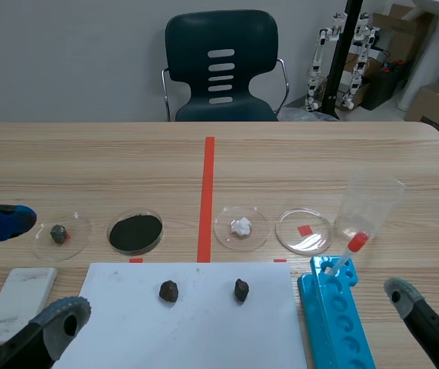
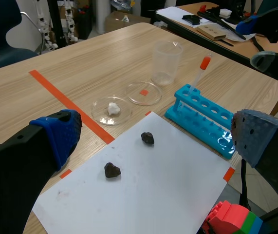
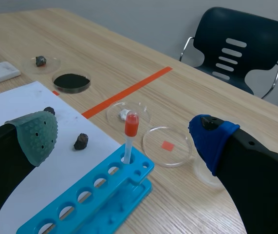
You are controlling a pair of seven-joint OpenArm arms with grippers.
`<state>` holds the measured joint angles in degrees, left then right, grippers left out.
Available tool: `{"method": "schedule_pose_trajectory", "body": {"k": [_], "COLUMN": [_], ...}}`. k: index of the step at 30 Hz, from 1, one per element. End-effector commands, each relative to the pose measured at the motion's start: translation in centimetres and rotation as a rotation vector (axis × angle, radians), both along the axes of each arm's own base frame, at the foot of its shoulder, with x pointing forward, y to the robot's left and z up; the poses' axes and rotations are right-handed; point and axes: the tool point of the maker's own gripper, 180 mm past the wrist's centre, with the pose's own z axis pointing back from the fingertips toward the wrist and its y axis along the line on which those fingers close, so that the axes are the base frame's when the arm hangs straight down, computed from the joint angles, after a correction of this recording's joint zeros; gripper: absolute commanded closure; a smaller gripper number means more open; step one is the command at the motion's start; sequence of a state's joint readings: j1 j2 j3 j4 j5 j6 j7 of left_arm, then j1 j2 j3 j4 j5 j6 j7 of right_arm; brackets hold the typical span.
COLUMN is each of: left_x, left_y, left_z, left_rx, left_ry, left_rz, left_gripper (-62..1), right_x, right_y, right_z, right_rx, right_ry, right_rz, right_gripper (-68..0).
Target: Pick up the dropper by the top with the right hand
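Both left gripper point(image 2: 156, 135) and right gripper point(image 1: 427, 257) gape wide, empty. Dropper point(image 3: 131, 125) stands in the rack point(image 3: 80, 204); only left wrist view shows toy bricks point(image 2: 231, 219).

A dark chair point(image 1: 221, 69) stands at the far side of the wooden table point(image 1: 88, 161), against a pale grey wall point(image 1: 65, 54). Cardboard boxes point(image 1: 437, 104) sit at the far right.
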<state>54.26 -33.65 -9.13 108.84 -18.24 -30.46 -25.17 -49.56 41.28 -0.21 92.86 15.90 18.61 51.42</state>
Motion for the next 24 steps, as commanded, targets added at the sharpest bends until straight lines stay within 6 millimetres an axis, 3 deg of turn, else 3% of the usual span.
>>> {"method": "schedule_pose_trajectory", "body": {"k": [1, 24], "left_x": [0.1, 0.1], "left_y": [-0.2, -0.2], "left_z": [0.7, 0.7], "left_rx": [-0.033, -0.033], "left_ry": [-0.016, -0.016], "left_rz": [0.005, 0.005], "left_gripper": [-62.3, -62.3], "right_x": [0.9, 4.5], "right_y": [0.5, 3.0], "right_z": [1.1, -3.0], "right_rx": [0.038, 0.114], "right_ry": [-0.049, -0.081], "right_rz": [0.006, 0.04], "right_gripper": [-56.2, -55.9]}}
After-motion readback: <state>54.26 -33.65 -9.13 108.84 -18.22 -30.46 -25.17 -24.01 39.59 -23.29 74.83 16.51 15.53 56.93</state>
